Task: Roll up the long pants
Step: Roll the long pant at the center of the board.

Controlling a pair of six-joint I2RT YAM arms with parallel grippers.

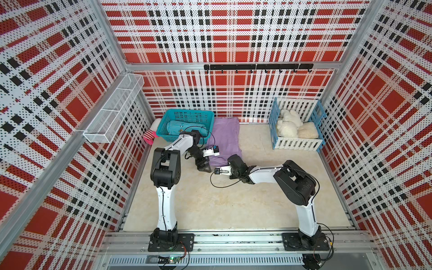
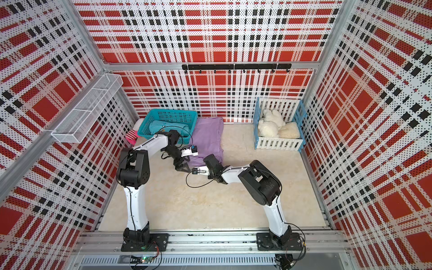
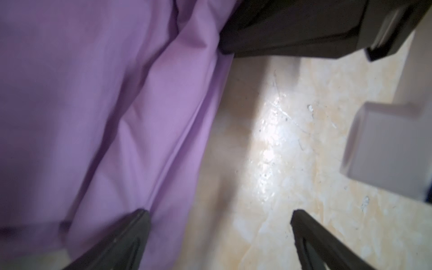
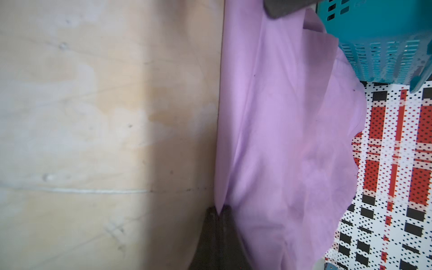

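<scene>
Lilac cloth lies at the back of the table (image 1: 233,201) in both top views: the long pants (image 1: 224,138) are spread flat just beside the teal basket (image 1: 187,114), running from the back wall toward the arms. The left gripper (image 1: 203,167) hovers at their near corner. In the left wrist view its jaws stand wide apart and empty, one finger over the cloth's edge. In the right wrist view the right gripper (image 4: 218,211) is closed, pinching the near edge. A tidy roll probably needs the left to seize that edge level with the right, so both turn it evenly.
</scene>
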